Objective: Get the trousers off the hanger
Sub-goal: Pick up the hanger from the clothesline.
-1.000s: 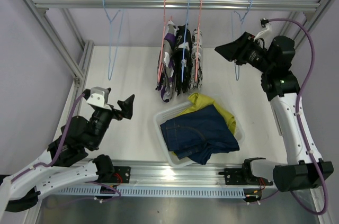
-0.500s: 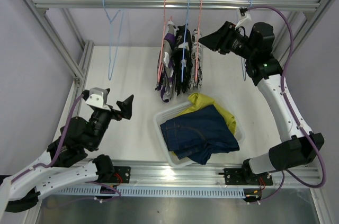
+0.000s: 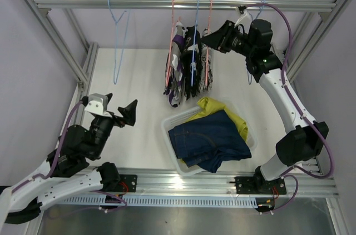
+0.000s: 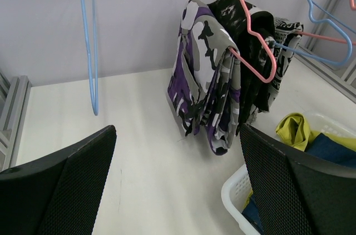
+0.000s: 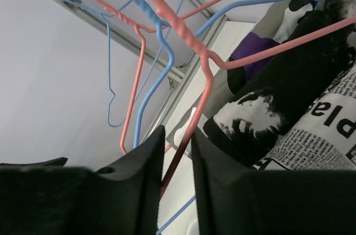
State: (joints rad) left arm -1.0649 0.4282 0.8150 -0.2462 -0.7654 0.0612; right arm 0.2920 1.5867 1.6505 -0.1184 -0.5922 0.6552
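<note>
My right pincer (image 5: 177, 135) was up by the rail (image 3: 167, 3), jaws narrow, with the wire of the pink hanger (image 5: 207, 88) running into the gap; I couldn't tell if it was actually pinched. The grey-white patterned trousers (image 5: 317, 135) hung just beside it, folded over a hanger bar with their length dropping straight down, then the splatter pair (image 5: 278, 96) and purple pair (image 5: 250, 51) further left. My left pincer (image 4: 177, 135) sat wide open, low and well apart, so the right arm was the nearer one.
</note>
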